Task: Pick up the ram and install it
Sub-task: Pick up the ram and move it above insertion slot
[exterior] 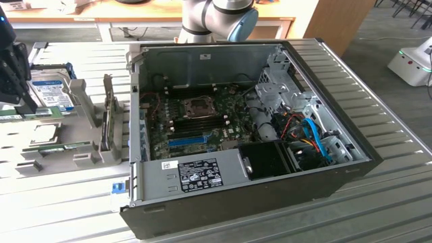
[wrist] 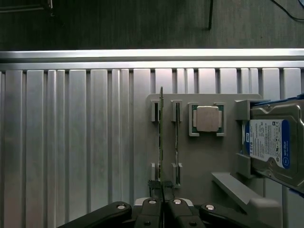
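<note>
The black robot hand [wrist: 163, 194] pinches the thin green circuit-board ram stick [wrist: 161, 137], its fingers pressed together on it. The ram is held on edge above the grey plastic parts holder [wrist: 199, 161] on the ribbed metal tabletop [wrist: 71, 142]. Seen from the exterior view, the hand is at the far left of the frame, well apart from the open black computer case [exterior: 236, 212] in the centre.

Fingers [exterior: 27, 101] holding the ram [exterior: 47, 114] above grey tray [exterior: 91, 159], beside open computer case [exterior: 270, 202]
</note>
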{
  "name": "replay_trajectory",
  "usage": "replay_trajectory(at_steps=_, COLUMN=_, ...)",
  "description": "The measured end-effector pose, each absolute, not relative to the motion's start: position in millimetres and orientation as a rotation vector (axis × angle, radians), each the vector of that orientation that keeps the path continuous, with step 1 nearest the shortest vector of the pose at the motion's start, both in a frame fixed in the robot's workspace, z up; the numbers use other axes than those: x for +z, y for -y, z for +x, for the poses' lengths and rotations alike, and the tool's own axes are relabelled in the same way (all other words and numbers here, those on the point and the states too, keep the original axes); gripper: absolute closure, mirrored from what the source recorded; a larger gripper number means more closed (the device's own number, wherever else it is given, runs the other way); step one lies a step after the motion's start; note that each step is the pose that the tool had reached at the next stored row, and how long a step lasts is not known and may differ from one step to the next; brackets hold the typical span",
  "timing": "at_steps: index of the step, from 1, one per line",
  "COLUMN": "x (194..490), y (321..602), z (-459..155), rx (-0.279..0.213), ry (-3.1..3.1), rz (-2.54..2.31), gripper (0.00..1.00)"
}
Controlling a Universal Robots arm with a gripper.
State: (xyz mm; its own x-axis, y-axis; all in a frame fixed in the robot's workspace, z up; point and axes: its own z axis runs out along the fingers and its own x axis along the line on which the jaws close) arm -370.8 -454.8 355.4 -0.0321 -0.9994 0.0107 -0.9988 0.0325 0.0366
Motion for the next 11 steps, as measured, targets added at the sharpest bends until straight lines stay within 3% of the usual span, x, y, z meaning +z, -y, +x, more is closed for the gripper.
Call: replay_trajectory(at_steps=11, x=370, y=455, z=-371, rx=-0.029, ry=2.233, rz=2.162, gripper=0.88)
